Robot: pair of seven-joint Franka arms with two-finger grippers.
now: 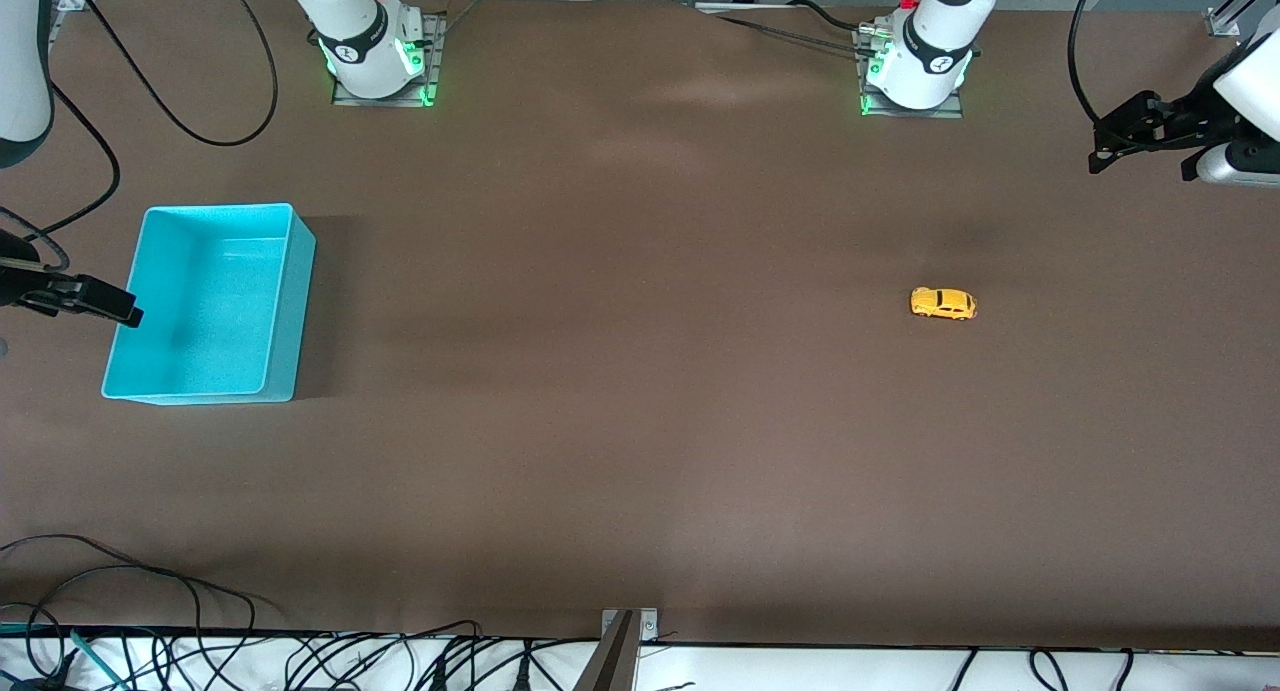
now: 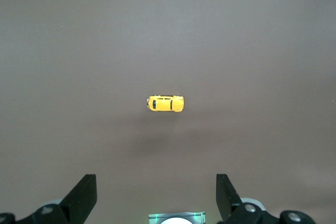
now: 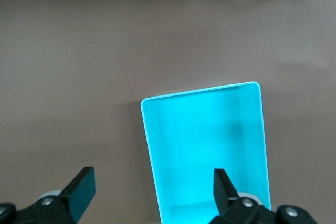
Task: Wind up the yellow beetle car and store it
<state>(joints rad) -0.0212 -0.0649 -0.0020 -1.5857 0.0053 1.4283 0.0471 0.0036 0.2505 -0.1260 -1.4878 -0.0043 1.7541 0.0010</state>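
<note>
- Currently, I read the yellow beetle car (image 1: 943,303) as standing on its wheels on the bare brown table (image 1: 640,451), toward the left arm's end, well apart from everything else.
- Its long axis runs along the table's length, from one arm's end toward the other.
- I see the left hand (image 1: 1140,136) raised near that end of the table, fingers apart and empty. In the left wrist view the car (image 2: 165,103) sits centred ahead of the spread fingers (image 2: 84,195), its long axis lying across the gap.
- I judge the left arm to be much the nearer one, so the pickup falls to it; closing across the car's narrow width would call for a wrist turn first.
- The right hand (image 1: 95,301) waits over the rim of the turquoise bin (image 1: 285,301), fingers apart, holding nothing.
- The bin is empty and stands at the right arm's end, well apart from the car.
- Cables (image 1: 200,651) trail along the table edge nearest the front camera.
</note>
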